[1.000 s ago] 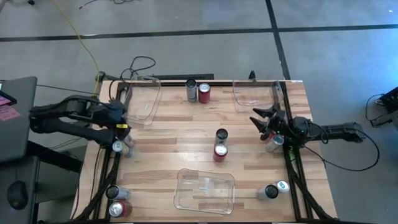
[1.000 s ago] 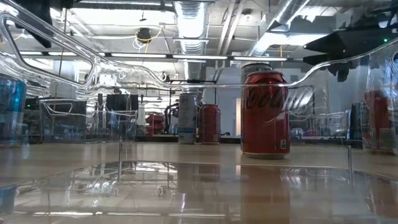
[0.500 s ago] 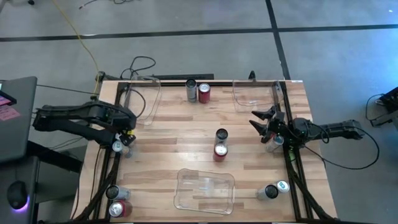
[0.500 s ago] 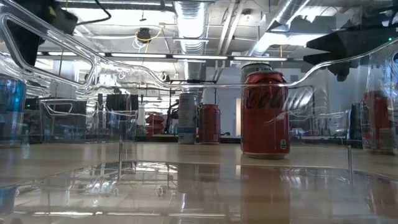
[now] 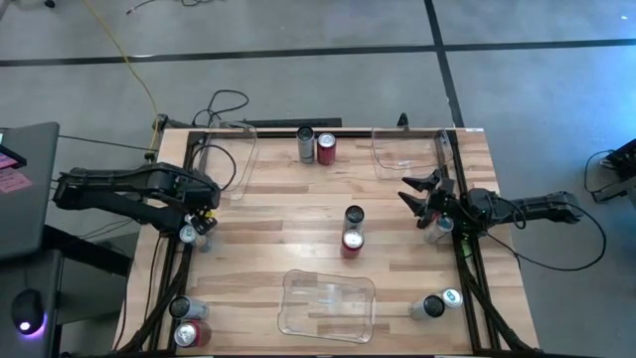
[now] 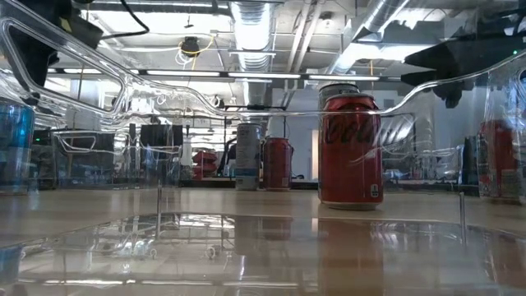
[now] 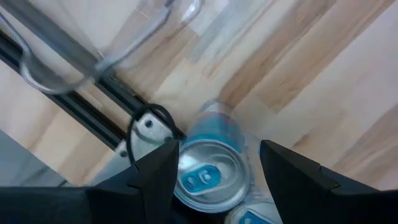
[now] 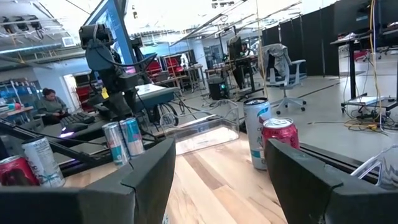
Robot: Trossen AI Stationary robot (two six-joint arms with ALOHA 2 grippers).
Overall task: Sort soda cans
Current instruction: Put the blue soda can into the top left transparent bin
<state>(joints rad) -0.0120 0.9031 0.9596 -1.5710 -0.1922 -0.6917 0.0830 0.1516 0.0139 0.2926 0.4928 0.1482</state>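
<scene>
- The cans are scattered in pairs across the table point(image 5: 298, 199): a blue can point(image 7: 210, 165) with a second one touching it at the left edge, a red can point(image 5: 351, 242) and a dark can point(image 5: 354, 215) in the middle, a silver-blue and a red one at the far edge, and further pairs at the near left corner, near right corner and right edge.
- None of the three clear bins holds a can: the near bin point(image 5: 326, 303), the far left bin point(image 5: 224, 159) and the far right bin point(image 5: 405, 149). Sorting looks barely begun.
- Left gripper point(image 7: 214, 168) is over the blue can, fingers spread on either side of its top. They stand apart from the can wall, so it is not gripped yet.
- Step in hand, as I read it: taking the blue can at the left edge.
- Next move: settle lower around the body, close, lift straight up. The neighbour can touches it, so a finger could nudge or tip that one.
- Right gripper point(image 5: 425, 197) hovers by the right edge near another can, fingers apart, holding nothing; it seems to wait.
</scene>
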